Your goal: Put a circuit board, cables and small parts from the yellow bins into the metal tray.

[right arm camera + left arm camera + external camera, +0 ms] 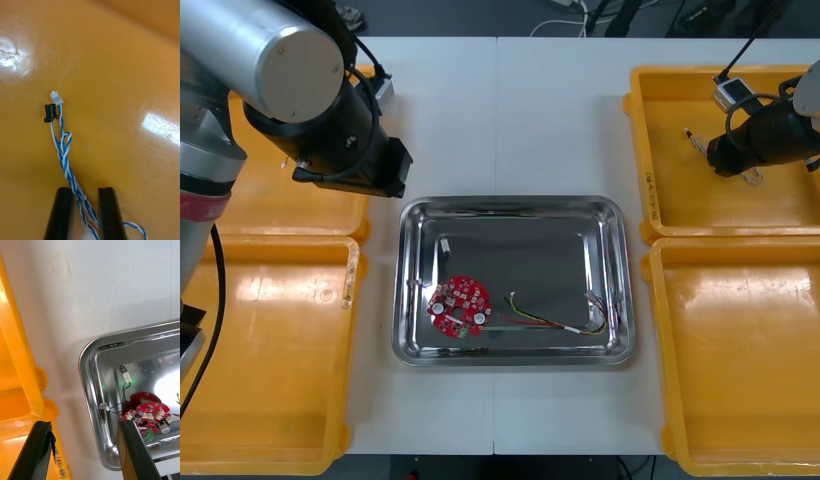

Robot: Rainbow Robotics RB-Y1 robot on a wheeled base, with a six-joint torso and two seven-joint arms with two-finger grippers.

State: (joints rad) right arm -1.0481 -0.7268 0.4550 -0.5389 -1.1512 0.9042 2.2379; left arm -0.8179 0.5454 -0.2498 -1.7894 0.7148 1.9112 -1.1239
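My right gripper (85, 210) is low over the floor of the far right yellow bin (650, 150). Its fingers stand close either side of a twisted blue and white cable (63, 157), which runs between them and touches both. The cable's black and white plugs lie on the bin floor beyond the fingertips. The metal tray (510, 208) holds a round red circuit board (460, 305), a red and yellow cable (555, 320) and a thin black cable (123, 390) with a white plug. My left gripper (82, 450) hangs open over the table between the left bins and the tray's corner, holding nothing.
The left arm (300, 90) covers much of the far left bin (330, 215). The near left bin (270, 370) and near right bin (740, 380) flank the tray. The blue and white cable's plugs lie in the far right bin beside the right arm (765, 140).
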